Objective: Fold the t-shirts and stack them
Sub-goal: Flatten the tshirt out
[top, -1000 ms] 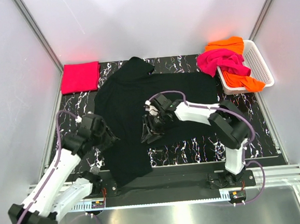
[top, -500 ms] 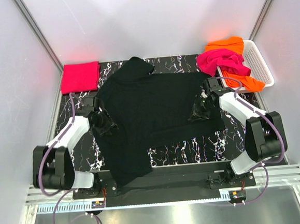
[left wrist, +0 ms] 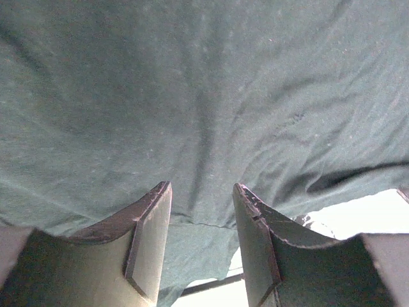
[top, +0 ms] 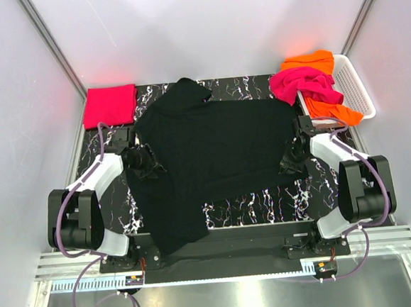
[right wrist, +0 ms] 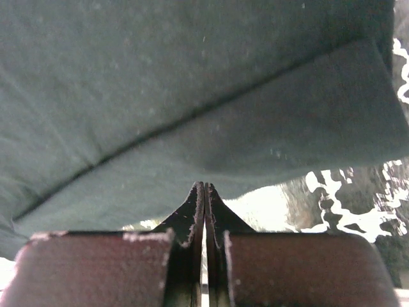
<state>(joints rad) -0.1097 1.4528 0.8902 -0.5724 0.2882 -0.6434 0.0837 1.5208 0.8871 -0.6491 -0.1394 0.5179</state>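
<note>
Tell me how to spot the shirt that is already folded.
Look at the dark marbled table, then its far left corner. The red-pink t-shirt lies there alone, a neat flat rectangle; the black t-shirt sprawls mid-table, and the magenta t-shirt and orange t-shirt spill crumpled from the white basket.

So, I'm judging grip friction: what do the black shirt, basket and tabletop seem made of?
Black t-shirt: soft matte cloth, judging by its drape and wrinkles. Basket: white, likely rigid plastic, with a moulded lattice wall. Tabletop: black with white marble-like veins, faintly glossy; stone or printed laminate, cannot tell.
</note>
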